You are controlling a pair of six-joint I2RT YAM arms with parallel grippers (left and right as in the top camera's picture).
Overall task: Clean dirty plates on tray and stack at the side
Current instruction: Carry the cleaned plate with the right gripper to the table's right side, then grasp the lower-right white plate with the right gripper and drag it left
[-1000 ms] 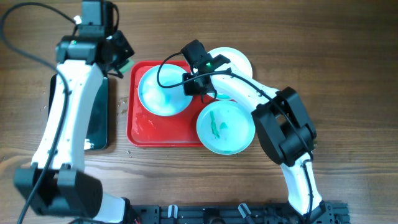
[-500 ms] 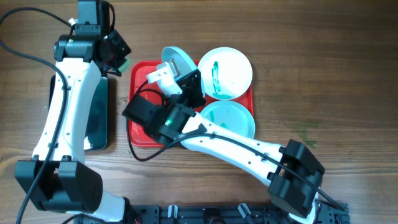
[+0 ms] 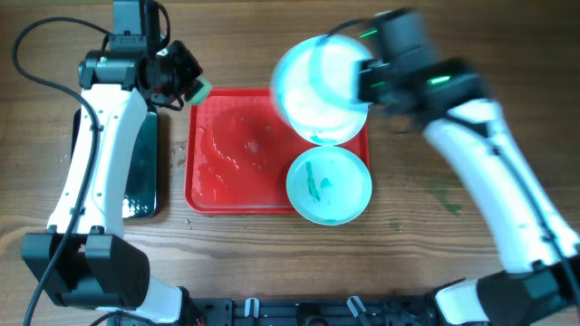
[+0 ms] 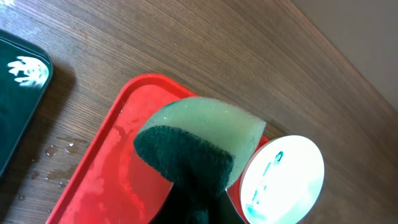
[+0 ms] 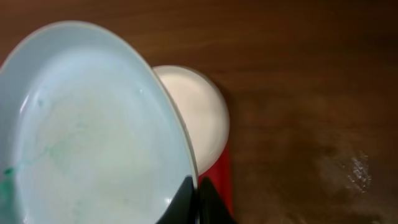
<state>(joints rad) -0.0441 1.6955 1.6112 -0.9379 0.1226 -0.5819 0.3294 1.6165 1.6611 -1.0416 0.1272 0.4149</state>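
Observation:
The red tray lies mid-table, wet and bare on its left half. My right gripper is shut on the rim of a pale blue plate and holds it tilted above the tray's back right corner; the right wrist view shows the jaws on this plate. A second plate lies partly hidden below it and also shows in the right wrist view. A third plate with teal smears lies at the tray's front right. My left gripper is shut on a green sponge over the tray's back left corner.
A narrow black tray lies left of the red tray, under my left arm. Water drops dot the wood between the two trays. The left wrist view shows a smeared plate beyond the sponge.
My right arm has swung from the tray's left side to its back right, lifting the plate with it. The tray's left half is now bare. My left arm has barely moved.

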